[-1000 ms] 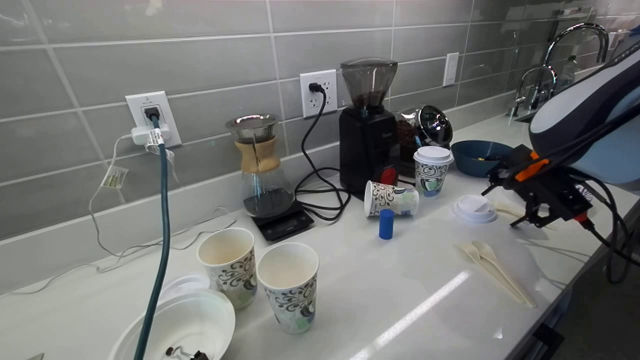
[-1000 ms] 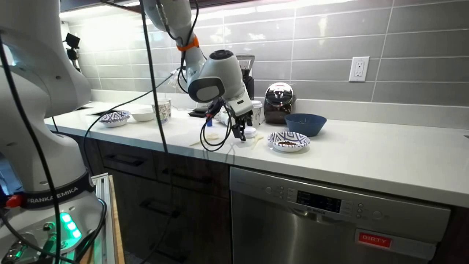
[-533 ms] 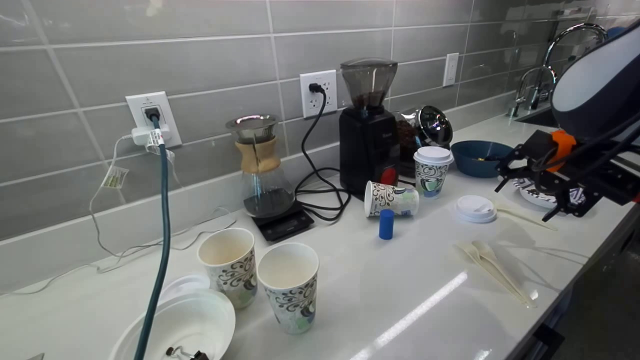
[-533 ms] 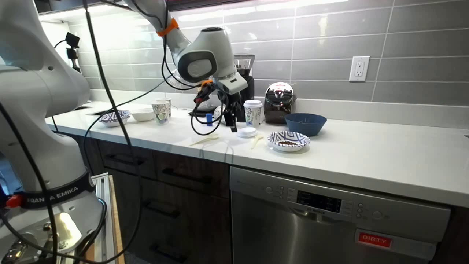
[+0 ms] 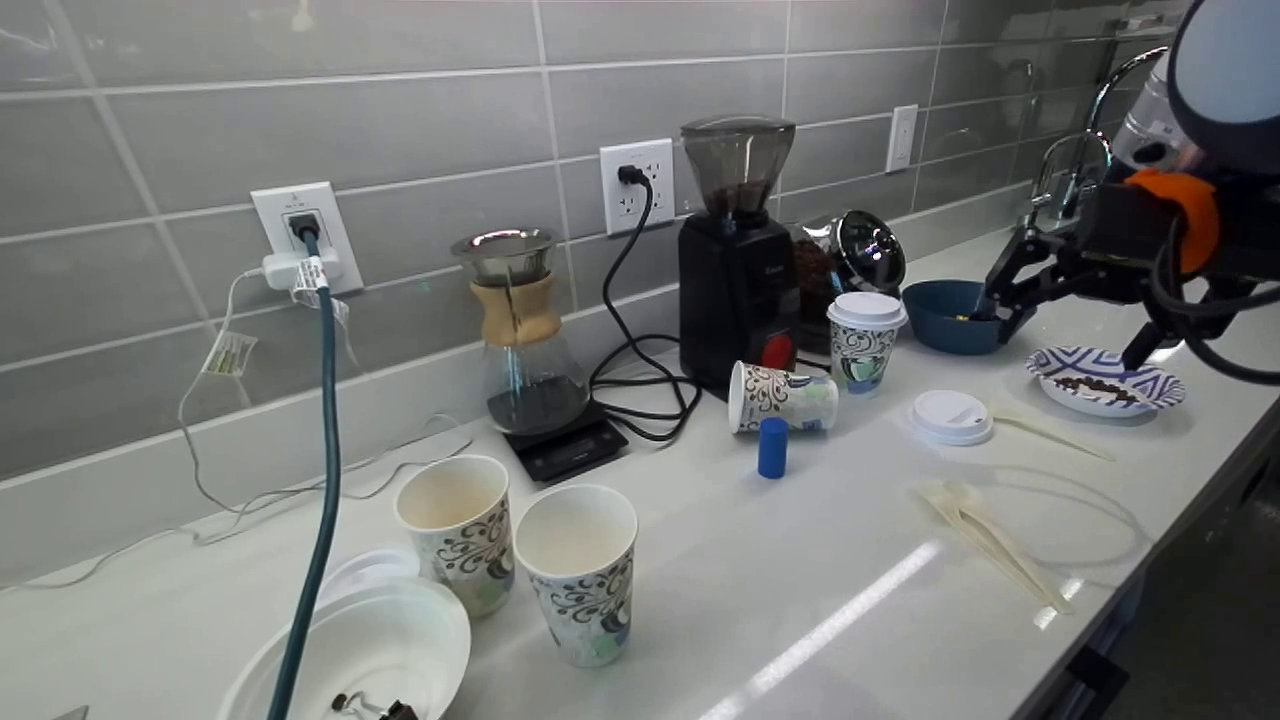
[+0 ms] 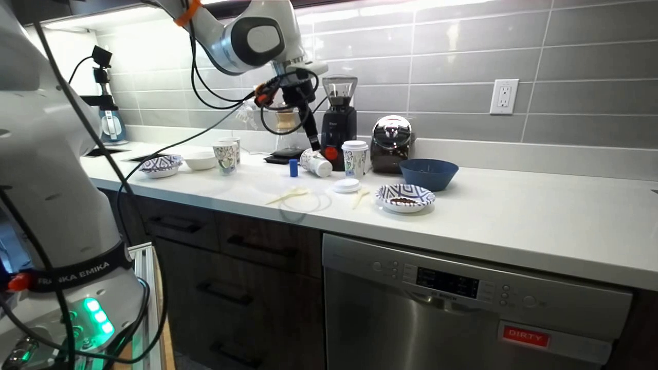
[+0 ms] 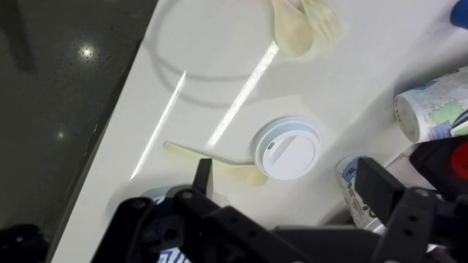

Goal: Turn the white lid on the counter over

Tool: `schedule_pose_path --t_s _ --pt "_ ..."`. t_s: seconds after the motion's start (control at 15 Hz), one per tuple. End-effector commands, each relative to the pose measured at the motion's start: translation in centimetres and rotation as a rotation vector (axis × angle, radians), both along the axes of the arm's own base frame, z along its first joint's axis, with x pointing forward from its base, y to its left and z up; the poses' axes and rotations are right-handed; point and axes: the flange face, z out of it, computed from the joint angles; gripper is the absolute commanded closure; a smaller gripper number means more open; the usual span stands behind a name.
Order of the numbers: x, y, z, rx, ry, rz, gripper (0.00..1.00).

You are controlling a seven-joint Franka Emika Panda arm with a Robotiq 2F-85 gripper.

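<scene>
The white lid [image 5: 951, 416] lies flat on the white counter [image 5: 720, 570], its raised face with the sip hole up. It also shows in an exterior view [image 6: 346, 185] and in the wrist view [image 7: 290, 151]. My gripper [image 7: 283, 164] is open and empty, its two black fingers wide apart, with the lid between and ahead of them in the wrist view. In both exterior views the gripper [image 5: 1070, 345] [image 6: 314, 145] hangs well above the counter, apart from the lid. Nothing hides the lid.
A wooden spoon [image 7: 252, 176] lies against or just beside the lid. An upright lidded cup [image 5: 862, 345], a tipped cup [image 5: 785, 398], a blue cylinder [image 5: 772, 448], a patterned plate [image 5: 1150, 385], a blue bowl [image 5: 945, 325] and a fork-and-spoon pair [image 5: 990, 540] stand around. The grinder [image 5: 735, 290] is behind.
My gripper has risen from low beside the lid to well above the counter and has turned, staying open. The lid has not visibly moved.
</scene>
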Motion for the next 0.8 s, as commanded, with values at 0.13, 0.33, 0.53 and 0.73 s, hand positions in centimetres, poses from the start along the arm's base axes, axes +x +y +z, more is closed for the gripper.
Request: schedule_pose_path --t_s 0.13,0.33,0.53,0.73 --pt "-0.03 0.05 0.61 -0.043 -0.014 0.043 0.0" --pt "0.01 -0.1 0.51 -0.039 -0.012 0.04 0.0" --pt "0.0 -0.08 0.51 -0.039 -0.012 0.041 0.0" --pt "0.0 -0.06 0.51 -0.039 -0.012 0.041 0.0"
